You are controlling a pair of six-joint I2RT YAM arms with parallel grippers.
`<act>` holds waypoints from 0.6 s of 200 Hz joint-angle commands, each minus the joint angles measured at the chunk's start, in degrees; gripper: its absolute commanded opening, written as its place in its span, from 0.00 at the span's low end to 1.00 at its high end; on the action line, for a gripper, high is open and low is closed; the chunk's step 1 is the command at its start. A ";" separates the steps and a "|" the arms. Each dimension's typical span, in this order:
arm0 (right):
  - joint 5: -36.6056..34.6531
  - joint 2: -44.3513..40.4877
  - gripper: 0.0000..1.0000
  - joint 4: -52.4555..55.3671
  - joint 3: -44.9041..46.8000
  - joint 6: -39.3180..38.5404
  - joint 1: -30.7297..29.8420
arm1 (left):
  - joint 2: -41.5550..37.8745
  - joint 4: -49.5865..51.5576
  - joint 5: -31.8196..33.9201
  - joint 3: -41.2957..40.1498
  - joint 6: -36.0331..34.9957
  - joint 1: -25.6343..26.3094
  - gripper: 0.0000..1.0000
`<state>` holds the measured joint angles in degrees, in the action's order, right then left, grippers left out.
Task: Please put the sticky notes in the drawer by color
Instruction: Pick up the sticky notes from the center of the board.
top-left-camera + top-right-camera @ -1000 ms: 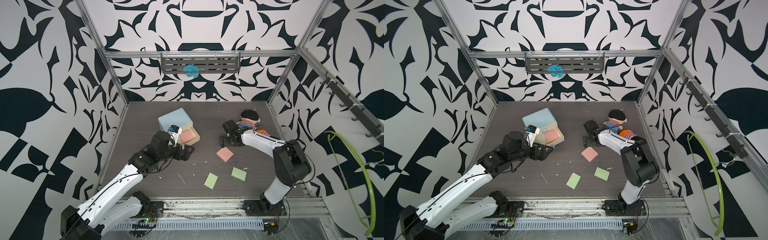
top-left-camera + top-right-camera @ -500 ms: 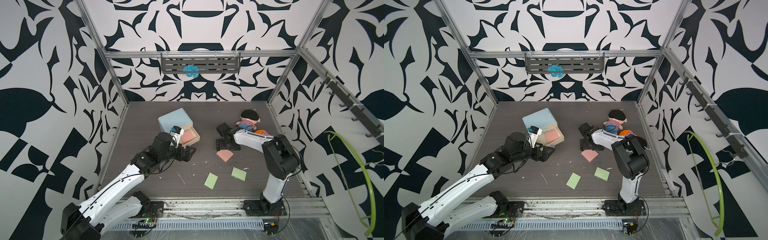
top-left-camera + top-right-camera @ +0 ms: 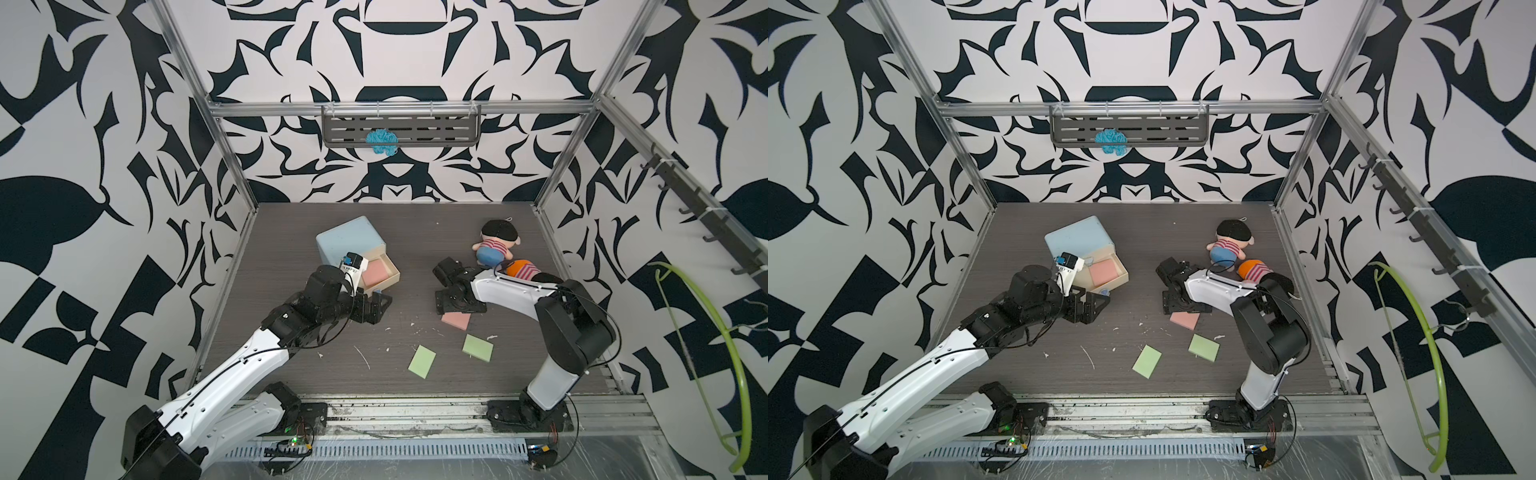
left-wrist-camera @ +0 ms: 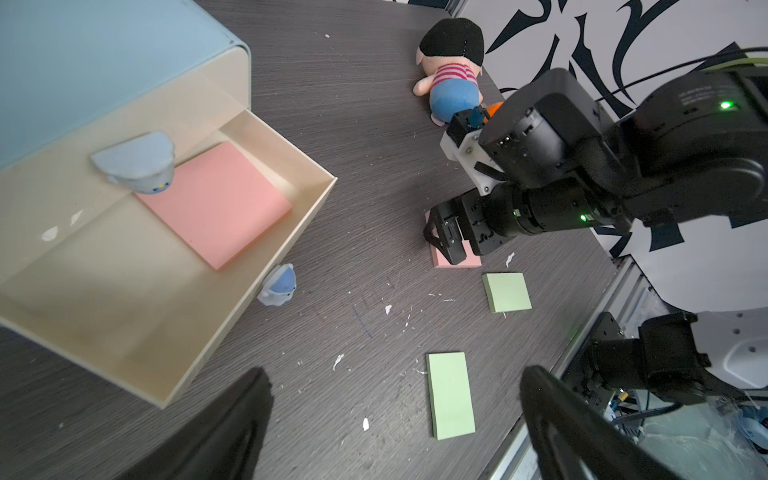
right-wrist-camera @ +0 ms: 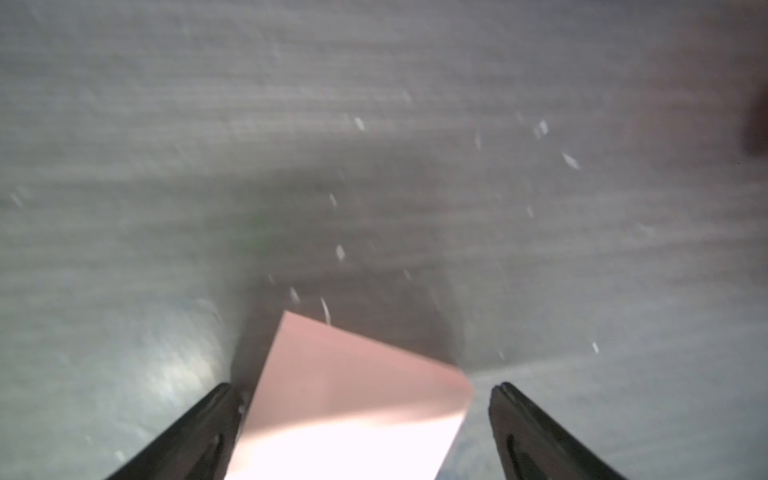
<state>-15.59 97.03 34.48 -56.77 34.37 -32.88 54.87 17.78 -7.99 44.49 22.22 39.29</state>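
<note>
The drawer [image 3: 349, 241] is a pale blue chest at the back left. One cream drawer [image 4: 291, 232] is pulled out with a pink sticky note pad [image 3: 376, 270] lying in it. My left gripper [image 3: 376, 307] hovers open just in front of that drawer, holding nothing. A second pink pad [image 3: 456, 320] lies mid-table. My right gripper [image 3: 457, 305] is low over its far edge and open. In the right wrist view this pink pad [image 5: 353, 395] lies between the spread fingers [image 5: 208, 415]. Two light green pads [image 3: 422, 361] [image 3: 478, 347] lie nearer the front.
Two plush dolls [image 3: 496, 245] [image 3: 521, 270] lie at the back right, close behind my right arm. Small white scraps [image 3: 361, 357] are scattered over the dark table. A grey shelf [image 3: 401, 129] with a blue tuft hangs on the back wall.
My right gripper has come forward and down from beside the dolls to straddle the pink pad on the table. The left arm has barely moved.
</note>
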 commanded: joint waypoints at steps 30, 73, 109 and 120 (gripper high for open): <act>-0.71 -5.40 0.99 -2.29 6.11 5.31 -0.83 | 0.73 -0.93 -1.85 0.38 -0.95 0.10 0.99; 1.91 -5.63 0.98 -7.33 10.32 5.03 -0.82 | 1.62 -0.74 -2.52 1.50 -0.95 0.09 0.99; 1.63 -5.23 0.92 -9.25 12.09 3.53 -0.81 | 1.47 -0.44 -2.47 2.07 -0.42 0.09 0.99; 1.53 -5.27 0.90 -9.72 12.78 3.25 -0.91 | 1.30 -0.42 -2.47 2.09 -0.18 0.09 0.99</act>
<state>-13.93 91.00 24.34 -46.61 38.83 -33.47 56.36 17.78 -9.54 44.77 22.11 39.29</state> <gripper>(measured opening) 0.913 0.994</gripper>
